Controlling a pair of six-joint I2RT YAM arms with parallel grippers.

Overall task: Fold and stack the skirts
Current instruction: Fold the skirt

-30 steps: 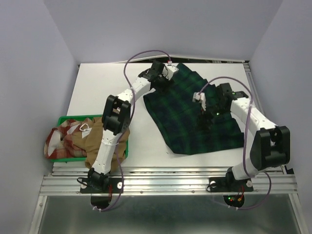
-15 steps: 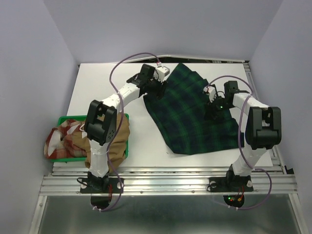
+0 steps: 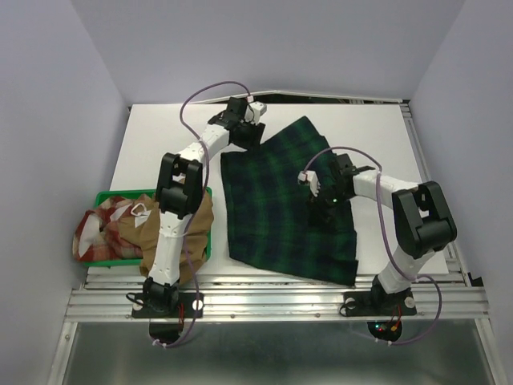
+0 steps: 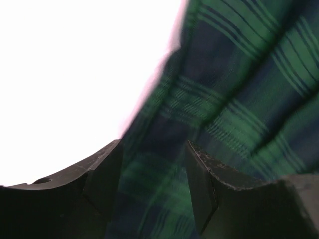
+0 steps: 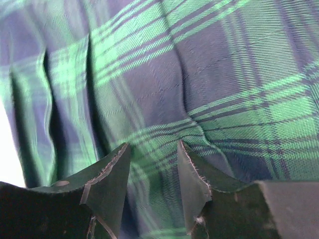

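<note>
The dark green-and-navy tartan skirt (image 3: 272, 212) lies spread on the white table, its hem toward the near edge. My left gripper (image 3: 247, 138) is at the skirt's far left corner, closing on its edge; the cloth (image 4: 239, 99) runs between the fingers (image 4: 153, 149). My right gripper (image 3: 321, 207) is just over the skirt's right middle, part open. The tan-brown skirt (image 3: 172, 233) and the red-and-cream checked skirt (image 3: 100, 233) lie heaped at the near left.
A green plastic tray (image 3: 120, 194) at the near left holds the two heaped skirts, which spill over its rim. Bare white table (image 3: 160, 152) lies left of the tartan skirt. Purple walls close in the sides and back.
Both grippers have dragged the tartan skirt left and toward the near edge. The right gripper has lowered toward the skirt. The skirt now lies flatter.
</note>
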